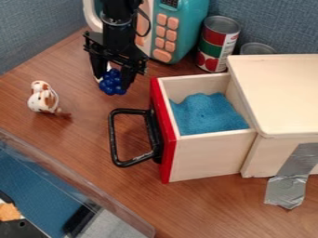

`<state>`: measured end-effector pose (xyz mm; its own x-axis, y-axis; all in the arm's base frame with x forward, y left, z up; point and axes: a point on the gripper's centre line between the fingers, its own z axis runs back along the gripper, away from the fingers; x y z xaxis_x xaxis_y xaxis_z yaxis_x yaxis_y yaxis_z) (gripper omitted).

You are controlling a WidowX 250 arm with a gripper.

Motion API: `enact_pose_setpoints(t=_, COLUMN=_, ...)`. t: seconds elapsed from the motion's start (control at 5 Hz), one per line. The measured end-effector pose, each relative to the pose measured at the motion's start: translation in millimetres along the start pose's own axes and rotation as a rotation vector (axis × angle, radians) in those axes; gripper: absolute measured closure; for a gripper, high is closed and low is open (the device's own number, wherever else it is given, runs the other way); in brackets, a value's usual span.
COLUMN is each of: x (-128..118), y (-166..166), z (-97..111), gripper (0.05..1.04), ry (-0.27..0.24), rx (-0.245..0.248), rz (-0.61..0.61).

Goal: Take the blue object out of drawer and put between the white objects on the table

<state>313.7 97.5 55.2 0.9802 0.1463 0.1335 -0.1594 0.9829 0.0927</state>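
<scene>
While the near corner is taken up by a clear-walled bin [81,186], the task is laid out beyond it. The drawer [208,160] is pulled open, blue sand-like material held inside. Farther back, a brown-and-white toy [42,97] is set on the table [205,204]. Past it, a dark blue cluster [112,85] is clamped in the gripper [112,82], outside the drawer; removal is judged done. Beside it, some white [98,79] is glimpsed, perhaps the second white object. Final placement and release are left to be done.

The teal appliance [189,28], drawer box [287,93] and clear bin [99,193] are cut off, rear can [258,48] mostly hidden
</scene>
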Motion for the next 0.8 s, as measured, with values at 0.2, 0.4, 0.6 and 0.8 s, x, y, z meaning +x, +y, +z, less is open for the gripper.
enact_pose_setpoints(t=0.2, x=-3.6, y=-1.1, z=0.0, gripper=0.084, ry=0.023, rx=-0.007, rz=-0.003)
enact_pose_setpoints(t=0.4, x=-4.6, y=-2.5, z=4.4, gripper=0.080, ry=0.024, rx=-0.017, rz=-0.017)
enact_pose_setpoints(t=0.6, x=-2.3, y=-0.7, z=31.8, gripper=0.083, ry=-0.033, rx=-0.011, rz=-0.014)
enact_pose_setpoints(t=0.8, x=-8.2, y=1.2, z=70.7, gripper=0.083, ry=-0.089, rx=-0.007, rz=-0.031)
